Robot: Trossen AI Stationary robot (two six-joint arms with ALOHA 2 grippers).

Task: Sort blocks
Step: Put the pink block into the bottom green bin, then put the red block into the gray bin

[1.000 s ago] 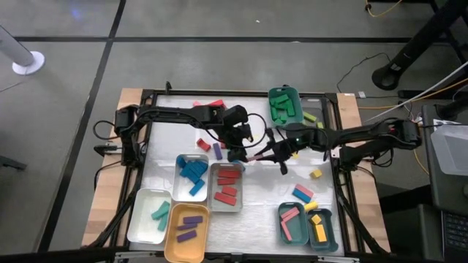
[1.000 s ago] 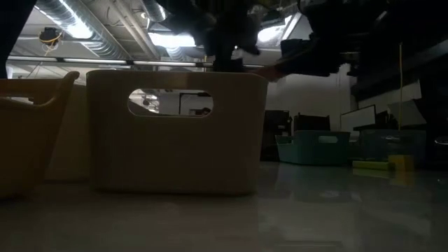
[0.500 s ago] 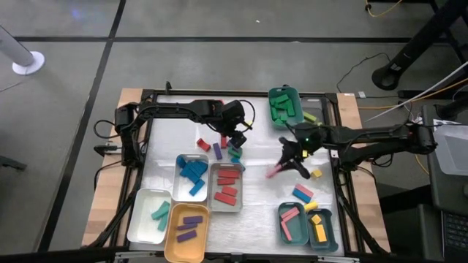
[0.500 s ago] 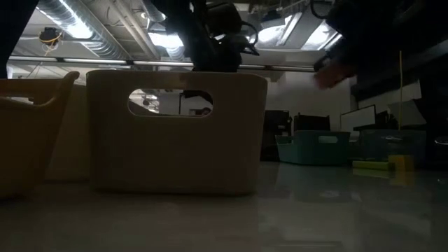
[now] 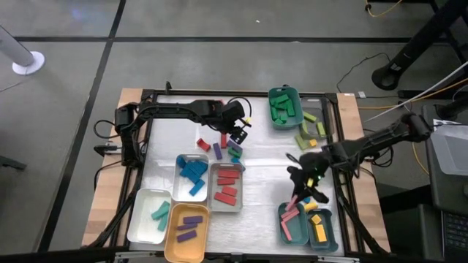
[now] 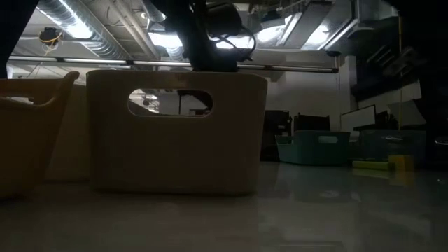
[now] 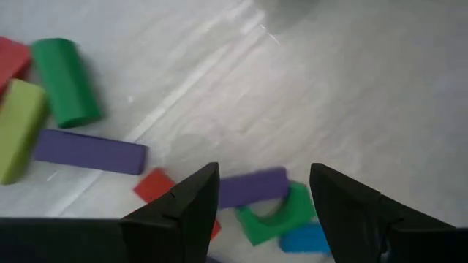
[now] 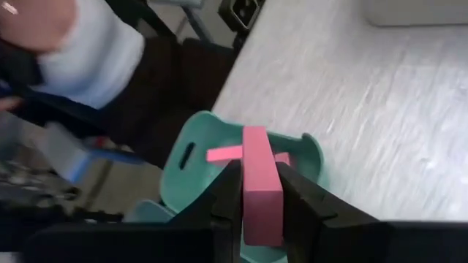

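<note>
From above, the right end effector [image 5: 298,196] hangs over the near right part of the table [image 5: 263,183], closed on a pink block [image 5: 294,202] just above the teal tray [image 5: 292,225] that already has pink blocks in it. A second teal tray [image 5: 320,229] beside it holds yellow ones. The left end effector [image 5: 235,140] sits over a loose scatter of blocks [image 5: 223,144] near the middle of the table, its fingers spread and nothing between them. In front of that scatter, a grey tray [image 5: 190,175] holds blue blocks, another grey tray [image 5: 227,187] holds red, a white tray [image 5: 148,216] holds teal and an orange tray [image 5: 187,235] holds purple. At the far edge a green tray [image 5: 284,107] is full of green blocks, with a few lime blocks [image 5: 310,131] loose near it.

From table height, a pale tray with a handle slot [image 6: 175,133] fills most of the sight; a dark arm hangs above it, though it is too dim to say which.

The left wrist camera looks between two open fingers [image 7: 183,212] at a purple block [image 7: 252,187], a green piece [image 7: 274,215] and a red block [image 7: 155,186], with a longer purple block [image 7: 88,151], a green block [image 7: 64,82] and a lime block [image 7: 18,128] farther off.

The right wrist camera shows the pink block [image 8: 259,186] pinched upright between the fingers [image 8: 227,197], the teal tray [image 8: 197,157] with pink blocks right beyond it, and a person's sleeve [image 8: 88,55] past the table edge
</note>
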